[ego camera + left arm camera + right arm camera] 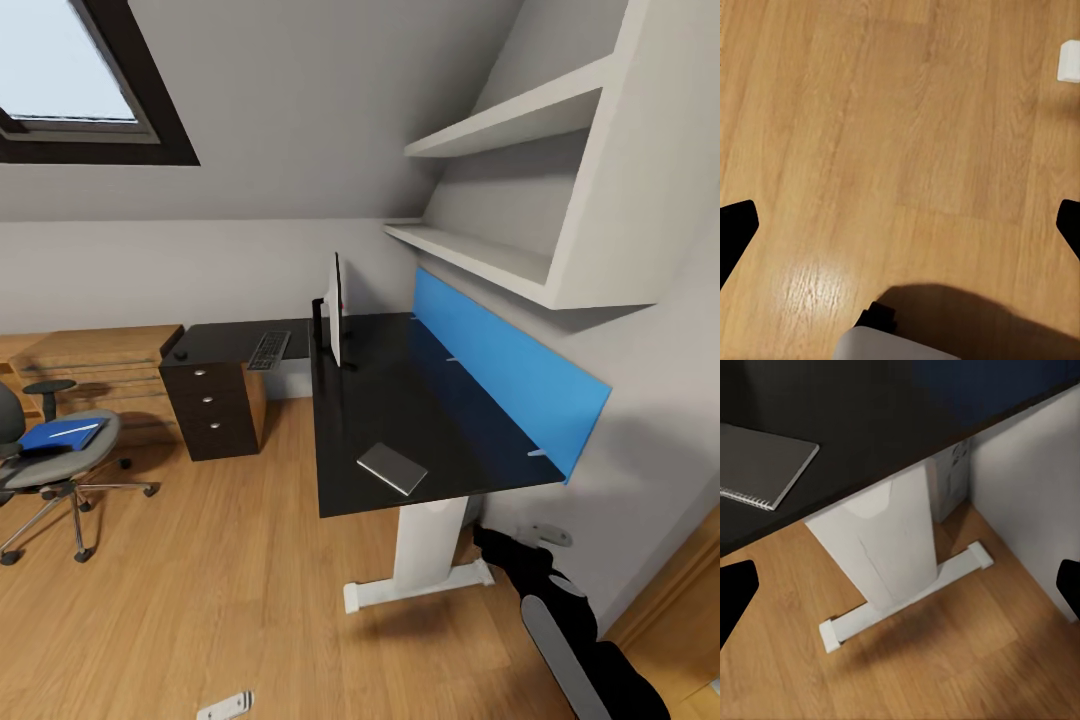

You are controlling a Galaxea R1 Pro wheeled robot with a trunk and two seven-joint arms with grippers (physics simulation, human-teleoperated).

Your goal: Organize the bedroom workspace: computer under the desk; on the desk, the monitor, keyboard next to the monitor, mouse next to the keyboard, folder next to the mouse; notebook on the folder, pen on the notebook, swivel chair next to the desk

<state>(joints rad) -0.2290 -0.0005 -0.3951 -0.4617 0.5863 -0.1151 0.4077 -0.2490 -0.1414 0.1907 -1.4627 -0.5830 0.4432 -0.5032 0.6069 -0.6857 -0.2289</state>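
Observation:
The desk [440,420] has a glossy black top, a blue back panel and a white leg [889,547]. On it the monitor [336,310] stands edge-on, with the keyboard [269,349] left of it. A small black mouse [181,354] lies above the drawer unit. The grey notebook [392,467] [761,465] lies near the desk's front edge. At the far left, the swivel chair [60,465] carries the blue folder [55,436] with the pale pen [80,429] on it. A white case [954,480], apparently the computer, stands under the desk. My left gripper [900,229] hangs open over bare floor. My right gripper [900,589] is open near the desk leg.
My right arm [565,620] reaches in low beside the desk foot. A low light-wood cabinet [100,365] stands against the wall behind the chair. Grey shelves [500,130] hang above the desk. A small white part of my left gripper shows above the wood floor [230,580].

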